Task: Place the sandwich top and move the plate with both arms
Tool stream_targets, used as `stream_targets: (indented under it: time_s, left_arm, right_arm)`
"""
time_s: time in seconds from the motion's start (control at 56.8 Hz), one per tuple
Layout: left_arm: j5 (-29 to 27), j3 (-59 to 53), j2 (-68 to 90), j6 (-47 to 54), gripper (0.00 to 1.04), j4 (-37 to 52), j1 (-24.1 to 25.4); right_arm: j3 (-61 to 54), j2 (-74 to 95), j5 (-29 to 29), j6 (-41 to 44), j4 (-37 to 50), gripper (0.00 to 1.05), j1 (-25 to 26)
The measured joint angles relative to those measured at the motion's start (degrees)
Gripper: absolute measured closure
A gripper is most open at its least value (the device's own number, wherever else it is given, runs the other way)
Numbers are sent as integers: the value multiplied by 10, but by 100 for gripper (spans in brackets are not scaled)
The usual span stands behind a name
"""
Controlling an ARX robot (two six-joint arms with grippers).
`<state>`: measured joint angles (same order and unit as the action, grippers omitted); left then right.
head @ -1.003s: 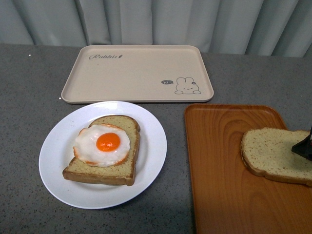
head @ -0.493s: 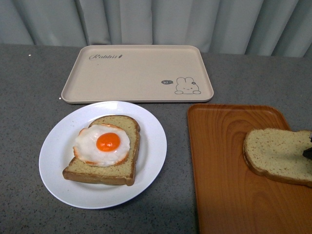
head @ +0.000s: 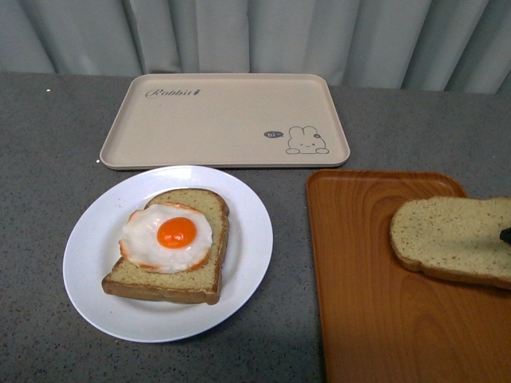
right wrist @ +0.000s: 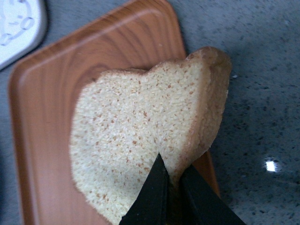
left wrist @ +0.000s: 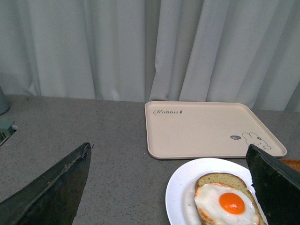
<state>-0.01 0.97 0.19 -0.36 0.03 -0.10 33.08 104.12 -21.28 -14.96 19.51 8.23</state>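
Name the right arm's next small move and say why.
Probably carry the sandwich top leftward toward the plate. The right end effector is shut on its crust edge, and the slice looks raised off the orange tray, while the egg slice on the plate lies uncovered.

My right tool (right wrist: 171, 173) is pinched on the crust edge of the slice (right wrist: 136, 126) — only its dark tip shows at the front view's right edge. My left tool (left wrist: 168, 149) hangs above the tabletop (left wrist: 93, 126), fingers (left wrist: 56, 187) spread wide — empty.
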Motion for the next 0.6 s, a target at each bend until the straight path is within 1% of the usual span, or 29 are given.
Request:
stream_targets:
  time_s: [0.088, 0.176, 0.229, 0.299, 0.369, 0.44, 0.528, 0.545, 0.598]
  left_arm:
    - [0, 0, 0, 0, 6, 0, 0]
    - [0, 0, 0, 0, 6, 0, 0]
    - [0, 0, 0, 0, 6, 0, 0]
    - [0, 0, 0, 0, 6, 0, 0]
    - [0, 0, 0, 0, 6, 0, 0]
    - [0, 0, 0, 0, 6, 0, 0]
    - [0, 0, 0, 0, 6, 0, 0]
    - [0, 0, 0, 0, 6, 0, 0]
    - [0, 0, 0, 0, 6, 0, 0]
  right_arm:
    - [-5, -49, -34, -9, -19, 102, -13]
    - [-3, -112, -94, -30, -34, 102, -46]
    - [2, -126, -106, -42, -33, 102, -66]
    - [10, -130, -105, -56, -29, 102, -94]
    - [29, -115, -91, -74, -13, 102, -145]
    - [58, -75, -77, -96, 12, 102, -211]
    - [85, -40, -71, -115, 28, 102, -260]
    - [98, -24, -69, -124, 34, 102, -282]
    - [122, 5, -65, -138, 40, 102, -317]
